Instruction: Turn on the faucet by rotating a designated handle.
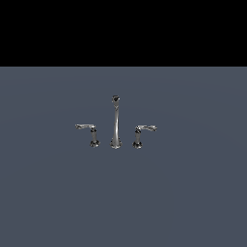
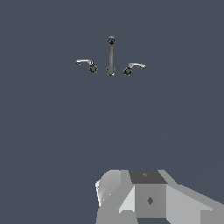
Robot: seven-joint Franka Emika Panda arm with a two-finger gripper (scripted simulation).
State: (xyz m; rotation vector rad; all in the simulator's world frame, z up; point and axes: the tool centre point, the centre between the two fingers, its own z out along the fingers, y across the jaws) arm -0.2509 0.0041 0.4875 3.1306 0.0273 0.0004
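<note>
Approach step: faucet (image 1: 115, 123) mid-frame on the grey surface (image 1: 193, 202), untouched. Gripper (image 2: 144, 197) well apart; fingers' state cannot be told. Next: reach the left-pointing handle (image 1: 89, 131).

No legible text — seemingly none.

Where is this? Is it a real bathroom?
Probably not a real one. It looks like a computer-made test scene: a small chrome faucet with two lever handles stands alone on a flat grey surface, with plain black behind it. No sink, walls or mirror appear.
</note>
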